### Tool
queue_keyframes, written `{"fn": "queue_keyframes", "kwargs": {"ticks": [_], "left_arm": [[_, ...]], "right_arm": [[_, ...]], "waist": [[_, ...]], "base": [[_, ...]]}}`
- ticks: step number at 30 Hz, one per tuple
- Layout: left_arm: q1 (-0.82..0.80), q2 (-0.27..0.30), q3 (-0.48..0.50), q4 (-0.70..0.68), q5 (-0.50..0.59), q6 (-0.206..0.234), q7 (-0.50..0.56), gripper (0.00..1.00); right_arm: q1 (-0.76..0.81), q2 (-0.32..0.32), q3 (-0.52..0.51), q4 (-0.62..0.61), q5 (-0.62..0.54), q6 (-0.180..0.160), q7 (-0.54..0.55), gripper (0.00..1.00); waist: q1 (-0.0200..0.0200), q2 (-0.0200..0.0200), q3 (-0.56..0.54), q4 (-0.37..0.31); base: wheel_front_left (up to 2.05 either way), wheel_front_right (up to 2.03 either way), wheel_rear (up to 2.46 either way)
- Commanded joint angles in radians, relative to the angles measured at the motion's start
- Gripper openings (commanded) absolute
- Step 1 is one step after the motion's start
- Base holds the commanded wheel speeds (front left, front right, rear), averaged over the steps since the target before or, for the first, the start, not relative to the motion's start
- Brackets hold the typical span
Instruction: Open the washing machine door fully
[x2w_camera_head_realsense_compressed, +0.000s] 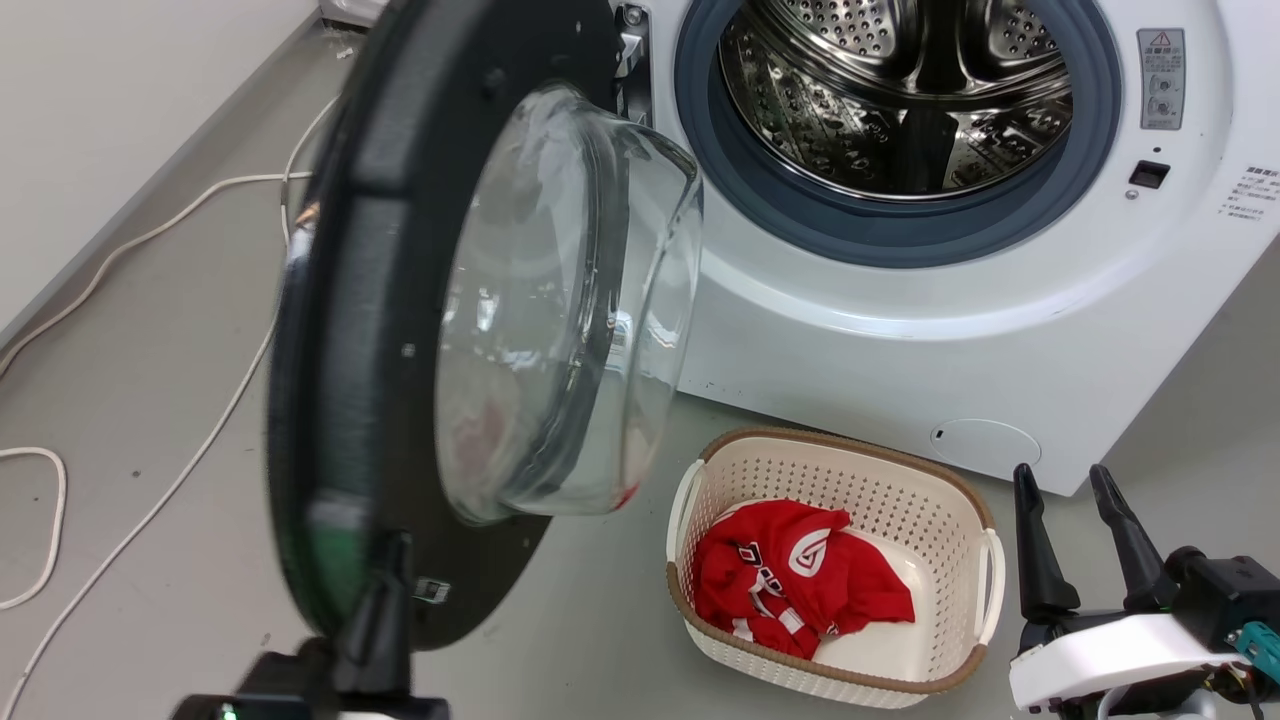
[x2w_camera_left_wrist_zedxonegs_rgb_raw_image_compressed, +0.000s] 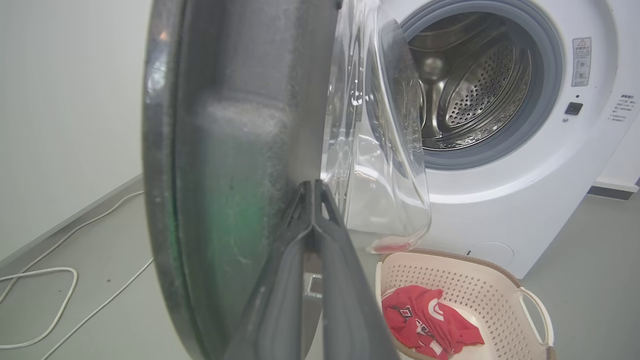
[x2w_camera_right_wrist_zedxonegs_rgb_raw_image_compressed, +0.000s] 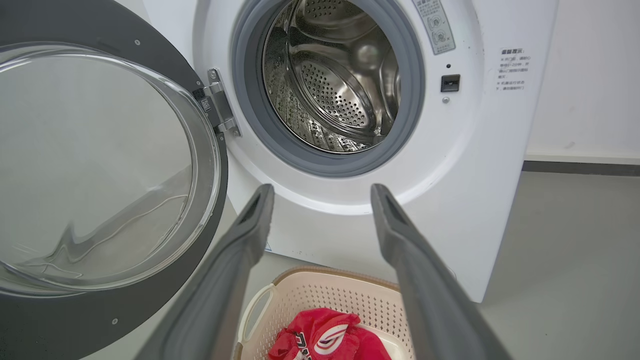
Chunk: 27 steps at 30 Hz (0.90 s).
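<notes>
While the door (x2w_camera_head_realsense_compressed: 365, 300) stands swung out at the left of the drum (x2w_camera_head_realsense_compressed: 900, 90), about square to the machine (x2w_camera_head_realsense_compressed: 900, 330) front, the left claw (x2w_camera_left_wrist_zedxonegs_rgb_raw_image_compressed: 313, 190) sits at its lower black rim, fingers pressed together with nothing between them. Spread wide and empty, the right claw (x2w_camera_head_realsense_compressed: 1061, 478) hangs just beside a basket (x2w_camera_head_realsense_compressed: 975, 500) holding a red shirt (x2w_camera_head_realsense_compressed: 800, 580) on the floor (x2w_camera_head_realsense_compressed: 150, 400).

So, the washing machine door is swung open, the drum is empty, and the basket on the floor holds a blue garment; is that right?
Not quite: the garment in the basket is red, not blue, as the head view shows. The washing machine door is swung open and the drum is empty.
</notes>
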Motion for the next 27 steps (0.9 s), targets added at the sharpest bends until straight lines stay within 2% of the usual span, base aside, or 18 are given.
{"fn": "queue_keyframes", "kwargs": {"ticks": [1,7,14,20,27], "left_arm": [[-0.021,0.014,0.031,0.024,-0.009,0.01,-0.007,0.0],[-0.075,0.048,0.146,0.126,-0.06,0.015,-0.041,0.0],[-0.159,0.085,0.297,0.266,-0.126,-0.003,-0.073,0.0],[-0.246,0.117,0.41,0.364,-0.138,-0.032,-0.08,0.0],[-0.347,0.148,0.553,0.484,-0.114,-0.093,-0.08,0.0]], "right_arm": [[-0.008,0.002,0.003,-0.007,-0.005,0.0,0.001,1.0],[-0.02,0.002,0.007,-0.019,-0.014,0.0,0.014,1.0],[-0.036,0.002,-0.001,-0.036,-0.027,0.0,0.023,1.0],[-0.049,0.002,-0.006,-0.051,-0.036,0.0,0.029,1.0],[-0.069,0.002,0.0,-0.054,-0.038,0.0,0.03,1.0]], "waist": [[0.0,0.0,0.006,0.0],[0.0,0.0,0.031,-0.02],[0.0,0.0,0.069,-0.055],[0.0,0.0,0.108,-0.079],[0.0,0.0,0.134,-0.102]], "base": [[0.0,0.0,0.0],[0.0,0.0,0.0],[0.0,0.0,0.0],[0.0,0.0,0.0],[0.0,0.0,0.0]]}}
